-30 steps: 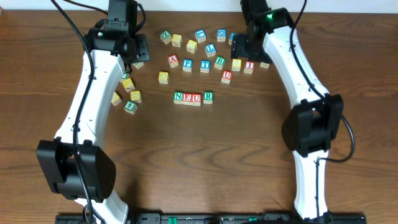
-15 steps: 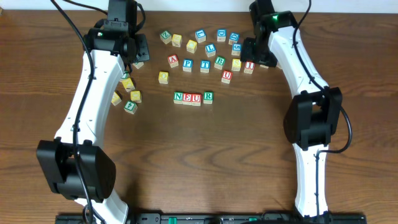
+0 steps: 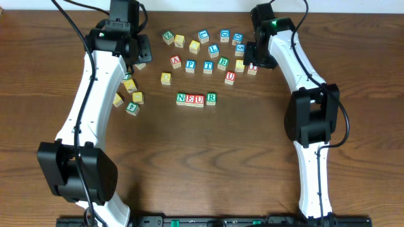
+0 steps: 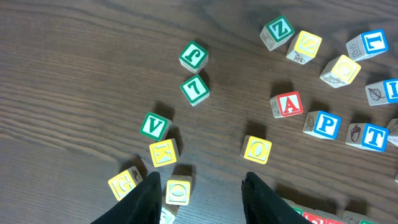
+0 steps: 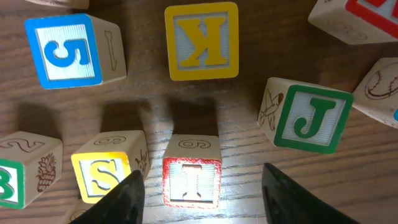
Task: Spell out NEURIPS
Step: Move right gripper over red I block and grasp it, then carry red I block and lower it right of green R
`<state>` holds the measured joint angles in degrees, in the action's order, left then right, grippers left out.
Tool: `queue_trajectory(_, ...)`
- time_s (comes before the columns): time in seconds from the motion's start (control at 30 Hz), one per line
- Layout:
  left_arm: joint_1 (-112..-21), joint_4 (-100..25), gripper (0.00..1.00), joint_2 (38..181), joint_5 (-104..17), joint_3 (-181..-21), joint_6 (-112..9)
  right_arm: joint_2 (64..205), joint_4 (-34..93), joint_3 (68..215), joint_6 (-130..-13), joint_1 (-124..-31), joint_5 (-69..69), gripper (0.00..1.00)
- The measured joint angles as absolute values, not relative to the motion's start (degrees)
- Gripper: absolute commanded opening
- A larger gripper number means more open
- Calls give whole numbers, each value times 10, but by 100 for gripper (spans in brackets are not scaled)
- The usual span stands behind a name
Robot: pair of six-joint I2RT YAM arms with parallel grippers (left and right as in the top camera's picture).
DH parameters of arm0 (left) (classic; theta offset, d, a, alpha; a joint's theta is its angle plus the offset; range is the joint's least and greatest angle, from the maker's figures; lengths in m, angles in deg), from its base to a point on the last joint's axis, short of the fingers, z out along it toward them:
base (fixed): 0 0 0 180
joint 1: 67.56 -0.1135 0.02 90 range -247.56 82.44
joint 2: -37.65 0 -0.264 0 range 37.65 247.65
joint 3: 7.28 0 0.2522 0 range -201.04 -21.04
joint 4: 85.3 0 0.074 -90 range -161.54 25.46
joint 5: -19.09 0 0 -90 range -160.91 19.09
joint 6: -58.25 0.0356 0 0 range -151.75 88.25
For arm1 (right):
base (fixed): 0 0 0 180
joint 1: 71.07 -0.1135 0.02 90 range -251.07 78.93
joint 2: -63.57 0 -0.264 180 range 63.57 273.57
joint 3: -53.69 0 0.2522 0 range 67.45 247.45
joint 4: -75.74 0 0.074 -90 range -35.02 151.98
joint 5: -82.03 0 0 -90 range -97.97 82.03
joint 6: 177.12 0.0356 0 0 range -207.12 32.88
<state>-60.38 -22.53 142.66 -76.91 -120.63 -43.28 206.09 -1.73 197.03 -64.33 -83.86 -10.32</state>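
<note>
Four cubes stand in a row mid-table: green N [image 3: 181,98], red E [image 3: 190,98], red U [image 3: 199,99], green R [image 3: 211,98]. The red I cube [image 5: 191,179] lies on the wood between the fingers of my right gripper [image 5: 200,186], which is open with a gap on each side. From overhead that gripper [image 3: 252,62] hangs over the I cube [image 3: 254,68]. The yellow S cube [image 5: 102,173] sits just left of it. The blue P cube [image 3: 190,64] is in the back cluster. My left gripper [image 4: 202,199] is open over loose cubes at the left and holds nothing.
Close round the I cube are a green J [image 5: 308,118], a yellow K [image 5: 201,40] and a blue 5 [image 5: 65,50]. A spare red U [image 3: 230,77] lies in front of the cluster. A yellow O cube [image 4: 178,191] sits by my left gripper's left finger.
My right arm has swung in and come down over the red I cube. The left arm and the row of four cubes have not moved.
</note>
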Motion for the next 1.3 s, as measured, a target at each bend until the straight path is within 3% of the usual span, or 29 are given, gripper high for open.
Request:
queue_trajectory(0.3, -604, -227, 42, 1427, -771, -1206, -433, 2064, -3, 1966, -644, -839, -103, 50)
queue_trajectory(0.43, -604, -229, 42, 1427, -773, -1206, -433, 2065, 1, 1951, -646, -839, -103, 42)
queue_trajectory(1.3, -604, -229, 42, 1427, -773, -1206, -433, 2066, -6, 1936, -660, -839, -103, 24)
